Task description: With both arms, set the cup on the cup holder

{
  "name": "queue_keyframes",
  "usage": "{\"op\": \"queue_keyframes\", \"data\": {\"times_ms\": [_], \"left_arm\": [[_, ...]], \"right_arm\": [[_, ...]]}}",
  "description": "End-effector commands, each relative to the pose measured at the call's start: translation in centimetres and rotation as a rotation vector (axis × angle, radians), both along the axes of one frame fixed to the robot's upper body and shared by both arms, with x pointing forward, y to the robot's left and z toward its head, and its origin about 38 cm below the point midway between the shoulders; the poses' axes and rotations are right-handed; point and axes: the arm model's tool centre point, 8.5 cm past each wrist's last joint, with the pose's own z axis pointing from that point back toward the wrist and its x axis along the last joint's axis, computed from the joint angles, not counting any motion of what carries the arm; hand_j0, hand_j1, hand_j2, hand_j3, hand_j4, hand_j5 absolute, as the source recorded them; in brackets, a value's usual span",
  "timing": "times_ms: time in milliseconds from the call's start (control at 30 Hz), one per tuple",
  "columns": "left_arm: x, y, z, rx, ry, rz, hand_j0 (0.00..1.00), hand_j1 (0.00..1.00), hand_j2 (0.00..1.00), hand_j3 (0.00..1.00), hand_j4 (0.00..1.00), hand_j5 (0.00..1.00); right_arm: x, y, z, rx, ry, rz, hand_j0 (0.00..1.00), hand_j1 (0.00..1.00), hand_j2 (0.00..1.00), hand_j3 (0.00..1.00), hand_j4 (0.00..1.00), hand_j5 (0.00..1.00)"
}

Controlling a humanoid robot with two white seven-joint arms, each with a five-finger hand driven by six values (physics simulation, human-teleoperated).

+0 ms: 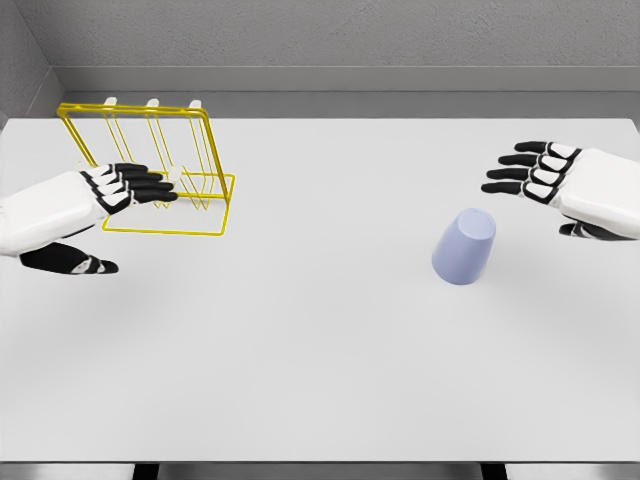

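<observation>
A pale lavender cup stands upside down on the white table, right of the middle. The yellow wire cup holder with white-tipped pegs stands at the back left. My left hand hovers at the holder's front, fingers stretched out flat over its lower frame and thumb spread below, holding nothing. My right hand hangs above the table to the right of the cup, a short gap away, fingers extended towards the left and empty.
The white table reaches to a grey back wall; its front edge runs along the bottom of the view.
</observation>
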Motion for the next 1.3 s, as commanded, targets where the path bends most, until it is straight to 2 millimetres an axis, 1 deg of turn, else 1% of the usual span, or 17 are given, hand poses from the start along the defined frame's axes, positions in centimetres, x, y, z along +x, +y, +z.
{"op": "queue_keyframes", "data": {"times_ms": [0, 100, 167, 200, 233, 267, 333, 400, 467, 533, 600, 667, 800, 867, 1033, 1100, 1267], "left_arm": [[0.1, -0.3, -0.3, -0.029, 0.005, 0.001, 1.00, 1.00, 1.00, 1.00, 1.00, 1.00], [0.2, -0.2, -0.4, -0.035, 0.005, 0.006, 1.00, 1.00, 1.00, 1.00, 1.00, 1.00], [0.2, -0.4, -0.6, -0.048, 0.006, 0.006, 1.00, 1.00, 1.00, 1.00, 1.00, 1.00], [0.2, -0.4, -0.6, -0.048, 0.005, 0.006, 1.00, 1.00, 1.00, 1.00, 1.00, 1.00], [0.2, -0.5, -0.7, -0.056, 0.005, 0.005, 1.00, 1.00, 1.00, 1.00, 1.00, 1.00], [0.2, -0.6, -0.7, -0.062, 0.003, 0.005, 1.00, 1.00, 1.00, 1.00, 1.00, 1.00], [0.3, -0.8, -0.8, -0.072, 0.003, 0.004, 1.00, 1.00, 1.00, 1.00, 1.00, 1.00], [0.3, -1.0, -0.7, -0.085, 0.000, 0.000, 1.00, 1.00, 1.00, 1.00, 1.00, 1.00], [0.3, -1.2, -0.9, -0.106, 0.002, 0.001, 1.00, 1.00, 1.00, 1.00, 1.00, 1.00], [0.2, -1.3, -0.8, -0.174, 0.031, -0.005, 1.00, 1.00, 1.00, 1.00, 1.00, 1.00], [-1.0, -1.3, -2.5, -0.272, 0.131, -0.003, 1.00, 1.00, 1.00, 1.00, 1.00, 1.00], [-2.0, -2.1, -4.8, -0.368, 0.264, -0.018, 1.00, 1.00, 1.00, 1.00, 1.00, 1.00], [-3.1, -3.6, -7.2, -0.465, 0.413, -0.044, 1.00, 1.00, 1.00, 1.00, 1.00, 1.00], [-3.2, -3.7, -7.5, -0.538, 0.467, -0.042, 1.00, 1.00, 1.00, 1.00, 1.00, 1.00], [-3.1, -3.9, -7.7, -0.731, 0.576, -0.028, 1.00, 1.00, 1.00, 1.00, 1.00, 1.00], [-3.1, -3.9, -7.7, -0.750, 0.583, -0.026, 1.00, 1.00, 1.00, 1.00, 1.00, 1.00], [-2.8, -3.6, -7.8, -0.751, 0.594, -0.005, 1.00, 1.00, 1.00, 1.00, 1.00, 1.00]], "right_arm": [[0.0, 0.0, 0.0, 0.008, 0.006, -0.001, 1.00, 1.00, 1.00, 1.00, 1.00, 1.00], [0.0, 0.1, 0.0, 0.005, 0.001, 0.003, 1.00, 1.00, 1.00, 1.00, 1.00, 1.00], [0.2, 0.2, 0.0, -0.042, -0.028, 0.011, 1.00, 1.00, 1.00, 1.00, 1.00, 1.00], [0.7, -0.5, -0.6, -0.094, 0.007, -0.020, 1.00, 1.00, 1.00, 1.00, 1.00, 1.00], [1.2, -0.2, -1.4, -0.128, 0.041, -0.026, 1.00, 1.00, 1.00, 1.00, 1.00, 1.00], [1.6, -0.7, -1.5, -0.150, 0.055, -0.046, 1.00, 1.00, 1.00, 1.00, 1.00, 1.00], [2.6, -0.7, -1.5, -0.193, 0.070, -0.064, 1.00, 1.00, 1.00, 1.00, 1.00, 1.00], [3.6, -0.4, -1.5, -0.202, 0.065, -0.074, 1.00, 1.00, 1.00, 1.00, 1.00, 1.00], [4.2, 0.5, -1.7, -0.212, 0.057, -0.064, 1.00, 1.00, 1.00, 1.00, 1.00, 1.00], [4.7, 1.2, -1.1, -0.220, 0.043, -0.056, 1.00, 1.00, 1.00, 1.00, 1.00, 1.00], [5.0, 1.9, -1.2, -0.230, 0.036, -0.044, 1.00, 1.00, 1.00, 1.00, 1.00, 1.00], [5.3, 3.5, -2.1, -0.240, 0.047, -0.006, 1.00, 1.00, 1.00, 1.00, 1.00, 1.00], [5.1, 3.9, -3.6, -0.270, 0.078, 0.010, 1.00, 1.00, 1.00, 1.00, 1.00, 1.00], [5.3, 3.7, -4.6, -0.287, 0.095, 0.001, 1.00, 1.00, 1.00, 1.00, 1.00, 1.00], [5.4, 4.5, -5.0, -0.280, 0.096, 0.018, 1.00, 1.00, 1.00, 1.00, 1.00, 1.00], [5.5, 5.2, -5.4, -0.282, 0.092, 0.028, 1.00, 1.00, 1.00, 1.00, 1.00, 1.00], [5.6, 5.5, -6.4, -0.284, 0.111, 0.034, 1.00, 1.00, 1.00, 1.00, 1.00, 1.00]]}}
